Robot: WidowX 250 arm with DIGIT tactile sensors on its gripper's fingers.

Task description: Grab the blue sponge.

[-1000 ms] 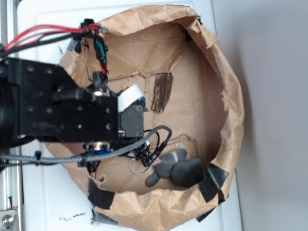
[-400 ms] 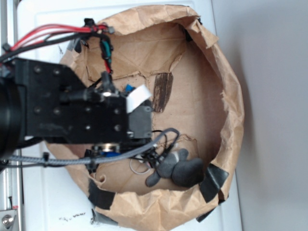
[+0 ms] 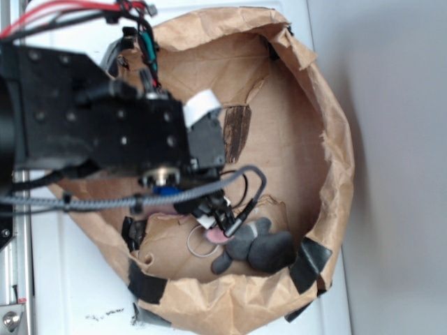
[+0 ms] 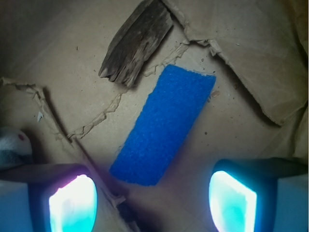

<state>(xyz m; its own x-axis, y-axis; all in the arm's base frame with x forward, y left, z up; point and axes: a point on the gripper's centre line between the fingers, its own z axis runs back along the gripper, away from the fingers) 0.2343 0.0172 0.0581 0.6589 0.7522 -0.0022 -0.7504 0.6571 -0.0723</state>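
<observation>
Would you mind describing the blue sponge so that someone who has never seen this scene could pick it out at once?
Look inside the crumpled brown paper nest, at its cardboard floor as the wrist camera sees it. There the blue sponge lies flat and slantwise, ahead of the open gripper. It is the only bright blue thing, a thin rectangular pad, unlike the splintered dark brown strip just above it.

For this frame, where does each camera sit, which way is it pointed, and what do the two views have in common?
Exterior: overhead, looking down into the crumpled brown paper basin holding a grey plush mouse; the black arm body fills the left and hides the sponge.
Wrist: on the arm, looking down between the open gripper fingers at the flat bright blue rectangular sponge on the cardboard floor.
Shared: the dark brown wooden strip and the torn cardboard floor.
</observation>
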